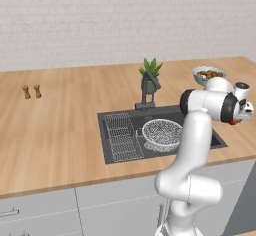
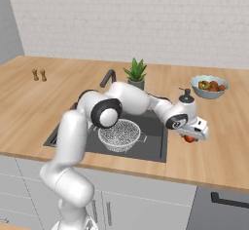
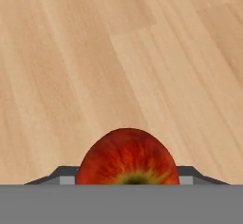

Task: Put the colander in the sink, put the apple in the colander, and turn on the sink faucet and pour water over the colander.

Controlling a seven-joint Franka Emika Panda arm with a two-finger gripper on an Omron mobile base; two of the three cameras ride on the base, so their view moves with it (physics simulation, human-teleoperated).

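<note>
Apple [image 3: 127, 157] nearest: round, red streaked orange, greenish stem end, clasped between gripper [image 3: 127, 180] fingers above wooden counter [image 3: 118, 52].

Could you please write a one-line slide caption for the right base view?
Gripper closed on the apple over the counter, colander already in the sink.

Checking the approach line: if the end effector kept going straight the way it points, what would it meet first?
The apple, already between its fingertips; right behind that lies the wooden counter, though the gap is unclear.
</note>
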